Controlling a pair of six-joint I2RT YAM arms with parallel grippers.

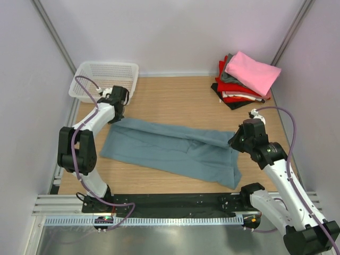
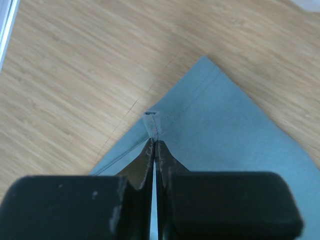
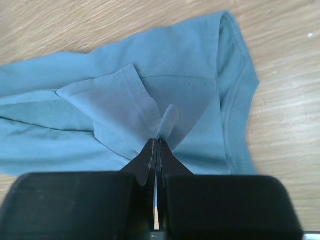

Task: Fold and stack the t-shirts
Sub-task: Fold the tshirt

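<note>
The large teal-blue t-shirt (image 1: 175, 151) lies spread lengthwise across the middle of the table. My left gripper (image 1: 116, 118) is shut on its far left corner; the left wrist view shows the jaws (image 2: 154, 141) pinching the hem (image 2: 151, 120). My right gripper (image 1: 235, 140) is shut on a fold of the shirt at its right end; the right wrist view shows the jaws (image 3: 157, 142) pinching a raised tuft (image 3: 167, 120) near the collar (image 3: 240, 85). A stack of folded shirts, pink (image 1: 254, 71) on top of red (image 1: 229, 87), grey and black, sits at the far right.
A white lattice basket (image 1: 104, 79) stands at the far left corner, just behind my left gripper. Walls close in on both sides. A black rail with the arm bases runs along the near edge (image 1: 170, 203).
</note>
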